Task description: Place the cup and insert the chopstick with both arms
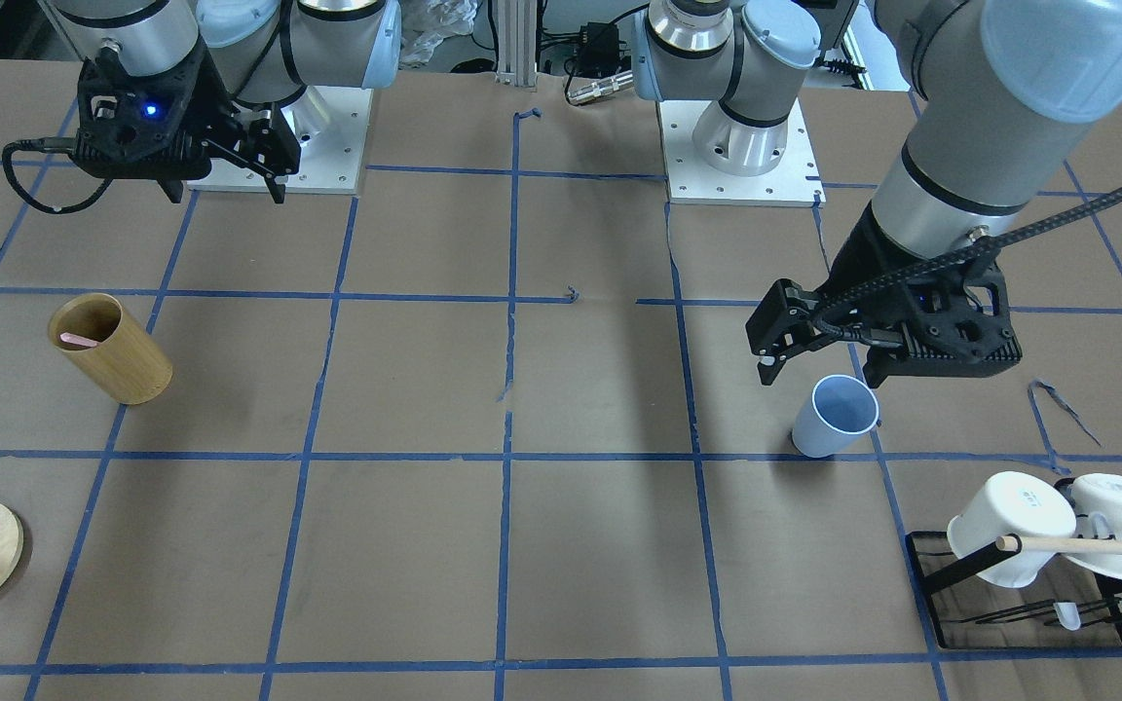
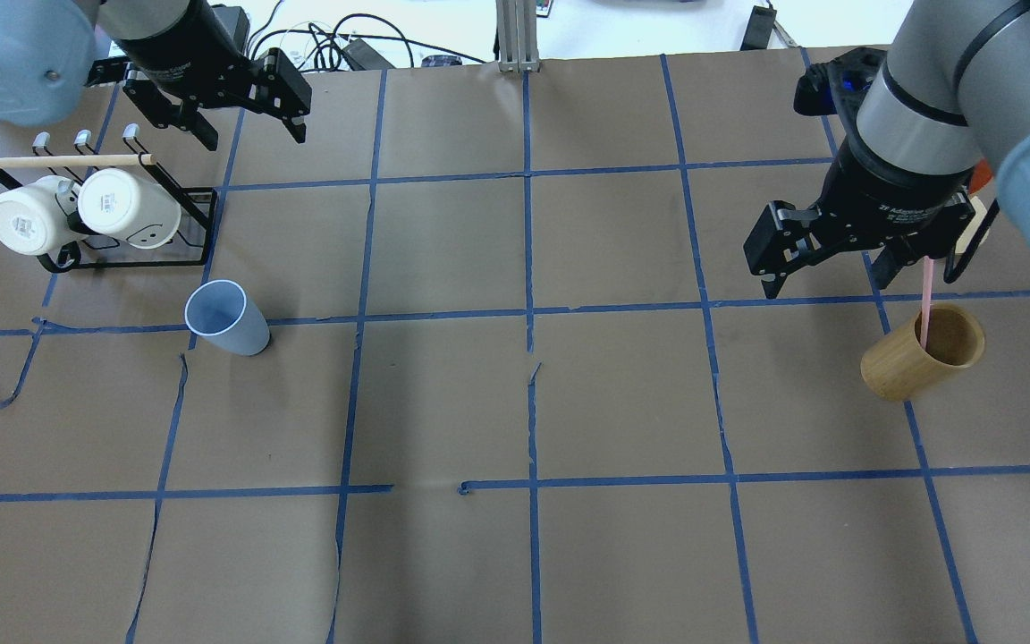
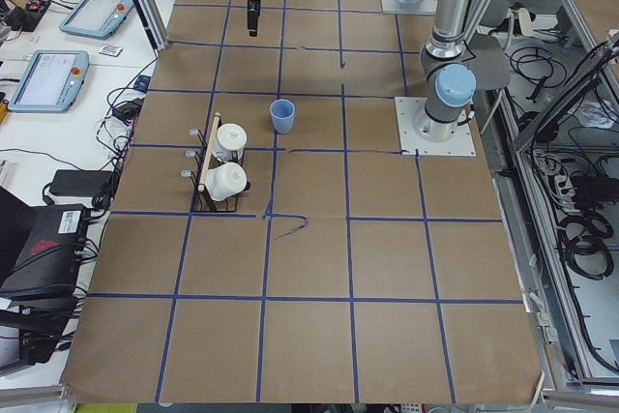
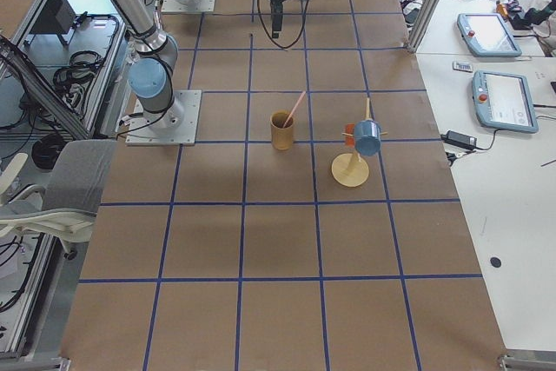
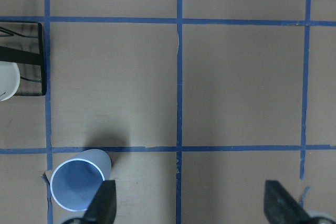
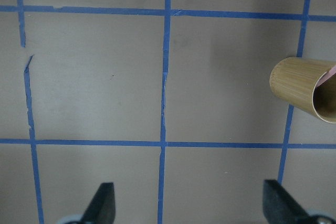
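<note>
Two white mugs [image 2: 28,219] are sitting on one black rack [image 2: 202,228]. One blue cup [image 2: 227,318] is standing upright near it. One pink chopstick [image 2: 925,300] is leaning inside one bamboo holder [image 2: 922,353]. The left gripper [image 2: 249,130] is hovering near the cup, pointing down, its fingers spread wide and empty. The right gripper [image 2: 864,277] is hovering beside the holder, also spread wide and gripping nothing.

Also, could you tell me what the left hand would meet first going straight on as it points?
Most likely the table paper between the open fingers of the left hand; the blue cup sits off to one side, clear of the fingers' path. Depth is unclear.
</note>
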